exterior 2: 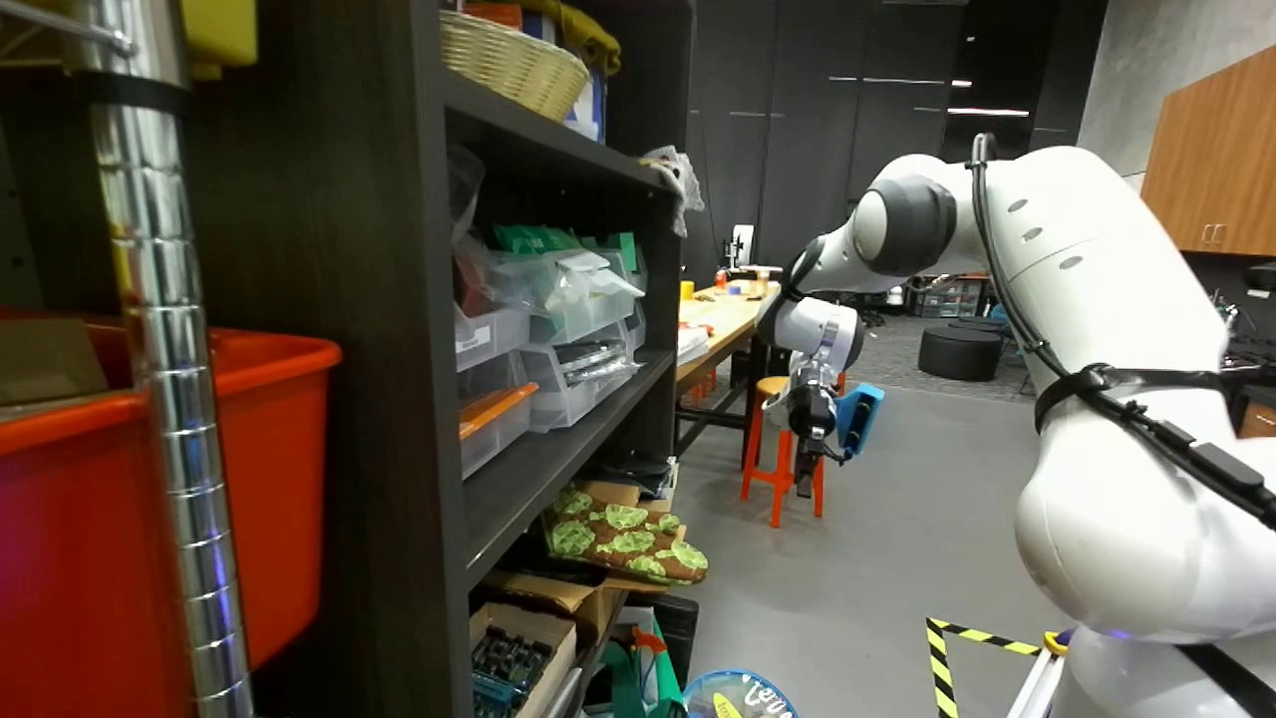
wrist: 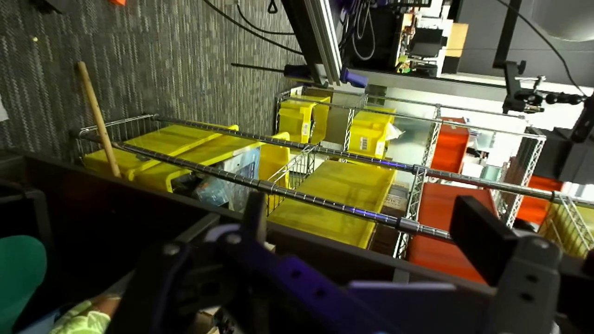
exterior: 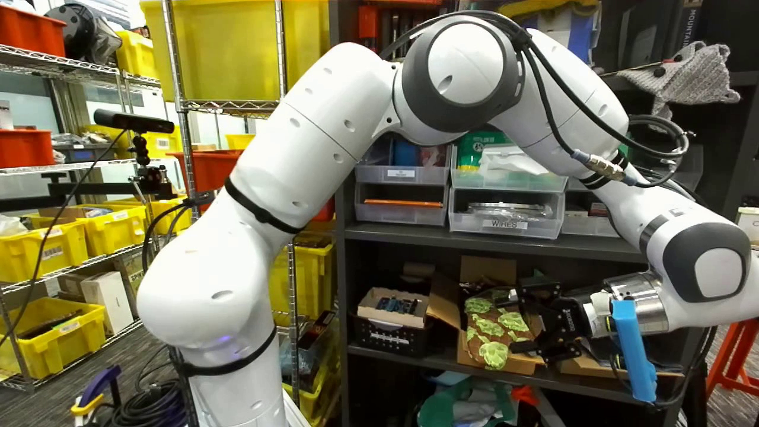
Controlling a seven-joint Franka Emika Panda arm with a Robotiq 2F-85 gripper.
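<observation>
A: In an exterior view, any readable text?
B: Dark bookcase (exterior: 403, 238): clear bin (exterior: 468, 224) on its middle shelf says "WIRES"; book (exterior: 689, 26) on its top shelf says "MOUNTAIN".
A: Tool?
B: Tool (exterior: 522, 321) before the bookcase's lower shelf, jaws apart. Tiny lettering on it looks like "ROBOTIQ". Green-patterned brown mitt (exterior: 495, 332) on that shelf, at an open cardboard box (exterior: 445, 302).
A: And in an exterior view, the mitt?
B: Pokes out past the bookcase's front edge; tool hangs out front, well apart from it. Round blue item (exterior 2: 738, 693) near the bookcase's base: white writing, cut off, can't read.
A: Wrist view?
B: Pads (wrist: 480, 236) wide apart. Beyond the bookcase, yellow bins (wrist: 366, 134) on a wire rack (wrist: 325, 202), labels too small to read.
</observation>
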